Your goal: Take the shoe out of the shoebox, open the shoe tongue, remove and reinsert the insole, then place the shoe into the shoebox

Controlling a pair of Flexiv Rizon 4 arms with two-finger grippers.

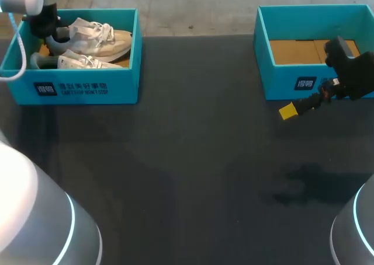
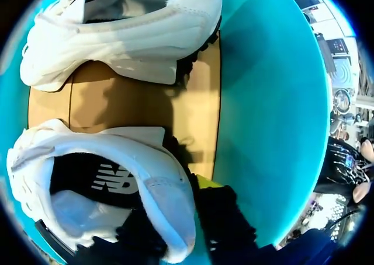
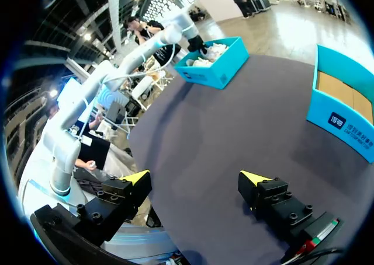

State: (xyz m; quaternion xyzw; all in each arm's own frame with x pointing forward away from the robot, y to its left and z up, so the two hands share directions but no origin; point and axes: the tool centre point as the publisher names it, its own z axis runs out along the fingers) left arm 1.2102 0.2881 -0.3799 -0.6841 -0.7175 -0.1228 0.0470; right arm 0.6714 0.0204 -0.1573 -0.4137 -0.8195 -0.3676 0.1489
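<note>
left hand at shoe heel in shoebox, grip unclear | right hand apart over table

Your left arm and right arm are silver-white with glowing cyan rings; a white cable hangs by the left. Right tool: black, screw-studded, yellow-tipped.

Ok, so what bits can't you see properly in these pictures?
Left wrist view: the near shoe's heel covers part of the left pincer, so its grip is unclear.
Head view: the left arm hides that pincer inside the left shoebox.
Head view: the right arm covers part of the right shoebox.
</note>
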